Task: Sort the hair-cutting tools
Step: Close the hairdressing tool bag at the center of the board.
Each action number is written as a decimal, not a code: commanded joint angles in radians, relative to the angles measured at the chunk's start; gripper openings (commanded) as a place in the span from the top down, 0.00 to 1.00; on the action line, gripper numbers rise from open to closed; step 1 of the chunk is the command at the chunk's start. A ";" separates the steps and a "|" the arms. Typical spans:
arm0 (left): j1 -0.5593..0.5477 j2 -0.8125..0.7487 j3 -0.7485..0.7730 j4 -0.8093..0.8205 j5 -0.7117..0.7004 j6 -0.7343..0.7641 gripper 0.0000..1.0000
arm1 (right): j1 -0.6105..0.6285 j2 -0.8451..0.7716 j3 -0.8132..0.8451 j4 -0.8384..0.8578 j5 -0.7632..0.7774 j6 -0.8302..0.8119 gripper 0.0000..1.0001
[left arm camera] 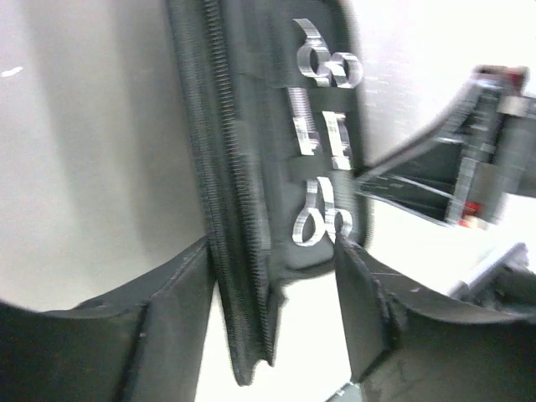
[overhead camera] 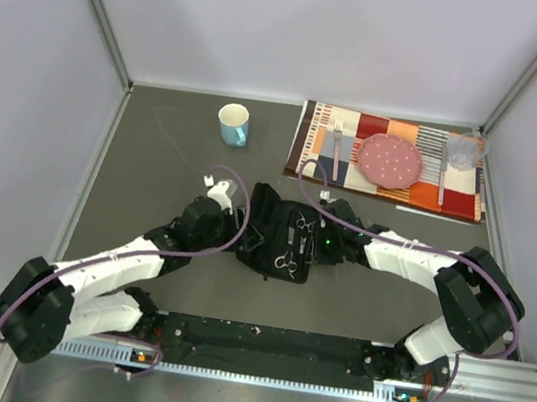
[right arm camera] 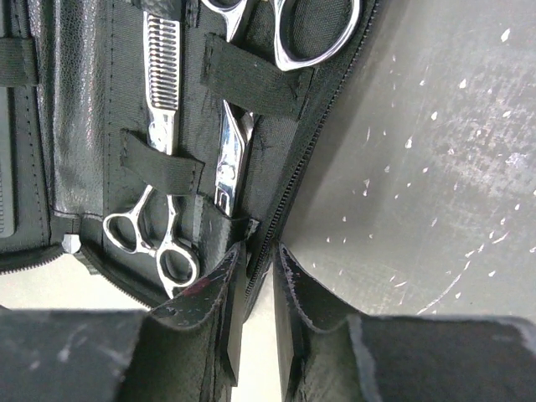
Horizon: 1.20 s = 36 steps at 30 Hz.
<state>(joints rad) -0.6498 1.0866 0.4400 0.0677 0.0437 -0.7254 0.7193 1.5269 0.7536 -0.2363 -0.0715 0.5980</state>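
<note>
Toothed scissors point(right arm camera: 162, 75) and plain scissors point(right arm camera: 228, 155) strapped inside open black zip case point(right arm camera: 84, 126) at table centre. Right gripper point(right arm camera: 261, 268) at case's 3 o'clock edge, nearly closed, pinching zipper rim. Left gripper point(left arm camera: 268, 318) at 9 o'clock, spread wide, straddling rim, clamping nothing.

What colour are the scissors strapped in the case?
Shiny silver scissors, against the black case. Clearest in the right wrist view.
</note>
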 commanded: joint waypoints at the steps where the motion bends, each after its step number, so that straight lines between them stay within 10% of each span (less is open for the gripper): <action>1: -0.007 -0.042 0.058 0.090 0.267 0.113 0.34 | 0.006 -0.042 0.042 0.019 0.042 0.009 0.79; 11: -0.019 0.148 0.085 0.288 0.443 0.098 0.32 | 0.008 -0.350 0.047 -0.147 0.286 0.048 0.42; 17: -0.028 0.285 0.112 0.397 0.475 0.063 0.44 | 0.012 -0.535 -0.016 -0.169 0.220 0.037 0.41; 29: -0.063 0.483 0.080 0.833 0.654 -0.080 0.33 | 0.091 -0.718 -0.106 -0.146 0.144 0.033 0.40; 36: -0.074 0.444 0.134 0.560 0.523 0.014 0.34 | 0.135 -0.659 -0.106 -0.104 0.162 0.052 0.43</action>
<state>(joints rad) -0.7170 1.5620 0.5266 0.7444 0.6357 -0.7742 0.8188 0.8337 0.6468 -0.3981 0.0814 0.6331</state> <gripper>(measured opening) 0.688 0.585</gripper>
